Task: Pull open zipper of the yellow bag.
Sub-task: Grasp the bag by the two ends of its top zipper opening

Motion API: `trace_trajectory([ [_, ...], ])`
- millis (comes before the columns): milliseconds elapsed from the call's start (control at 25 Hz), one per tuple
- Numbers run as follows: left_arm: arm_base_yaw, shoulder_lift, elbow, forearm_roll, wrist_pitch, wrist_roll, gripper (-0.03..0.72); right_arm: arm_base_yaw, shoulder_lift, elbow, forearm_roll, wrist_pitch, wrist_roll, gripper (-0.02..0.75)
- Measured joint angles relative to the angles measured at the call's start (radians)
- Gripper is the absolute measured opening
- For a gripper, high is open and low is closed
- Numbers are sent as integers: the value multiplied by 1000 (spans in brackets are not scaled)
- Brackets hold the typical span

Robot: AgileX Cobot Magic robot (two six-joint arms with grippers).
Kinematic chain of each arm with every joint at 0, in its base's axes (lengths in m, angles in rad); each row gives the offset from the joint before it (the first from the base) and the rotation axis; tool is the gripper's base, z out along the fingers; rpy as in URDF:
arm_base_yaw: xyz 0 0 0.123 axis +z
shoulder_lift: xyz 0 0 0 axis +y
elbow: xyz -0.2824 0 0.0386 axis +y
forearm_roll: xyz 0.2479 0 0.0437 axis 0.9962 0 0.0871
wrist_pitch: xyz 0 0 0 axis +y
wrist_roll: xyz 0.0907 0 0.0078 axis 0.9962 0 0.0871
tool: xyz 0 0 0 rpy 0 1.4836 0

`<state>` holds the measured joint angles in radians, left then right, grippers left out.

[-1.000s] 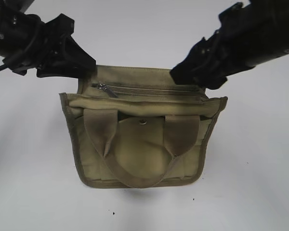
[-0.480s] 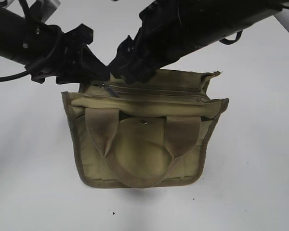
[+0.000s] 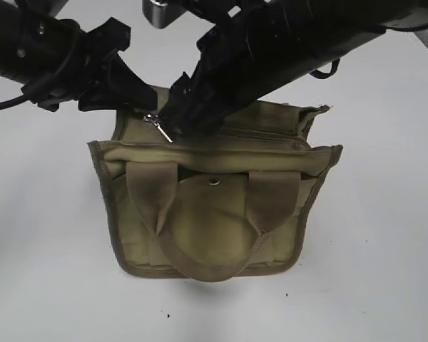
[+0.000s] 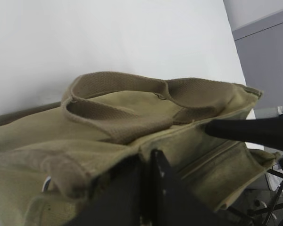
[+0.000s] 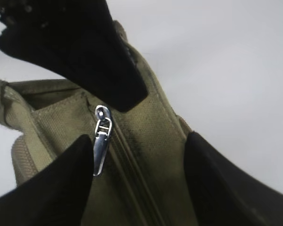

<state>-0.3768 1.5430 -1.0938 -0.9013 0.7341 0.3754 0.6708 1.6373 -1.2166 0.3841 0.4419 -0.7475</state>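
Observation:
The yellow bag (image 3: 214, 221) stands on the white table with one looped handle toward the front. Its zipper (image 3: 267, 132) runs along the top back panel, closed, and the silvery pull tab (image 3: 157, 125) hangs at its left end. My left gripper (image 3: 137, 98) is shut on the bag's upper left corner; in the left wrist view its jaws (image 4: 146, 157) pinch the fabric edge. My right gripper (image 3: 175, 120) reaches across and stands open astride the zipper (image 5: 129, 165). The pull tab (image 5: 100, 143) lies just beside its left finger (image 5: 61, 183), not held.
A round metal snap (image 3: 214, 181) sits on the bag's front flap. The two arms cross close together above the bag's left end; the left gripper's black finger (image 5: 80, 56) hangs just above the tab. White tabletop (image 3: 371, 271) surrounds the bag.
My right arm swung from the bag's right end across to the left end of the zipper. The left gripper closed on the bag's corner.

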Motion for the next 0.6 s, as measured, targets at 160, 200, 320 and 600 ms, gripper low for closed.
trace_trajectory([
  [160,0,-5,0,3,7,0,8,0,17,-1,0,0,-5,447],
  [200,0,-5,0,3,7,0,7,0,20,-1,0,0,-6,433],
  [320,0,-5,0,3,8,0,7,7,22,-1,2,1,-9,387],
  [600,0,-8,0,3,12,0,7,88,24,-1,4,-2,-46,352],
])
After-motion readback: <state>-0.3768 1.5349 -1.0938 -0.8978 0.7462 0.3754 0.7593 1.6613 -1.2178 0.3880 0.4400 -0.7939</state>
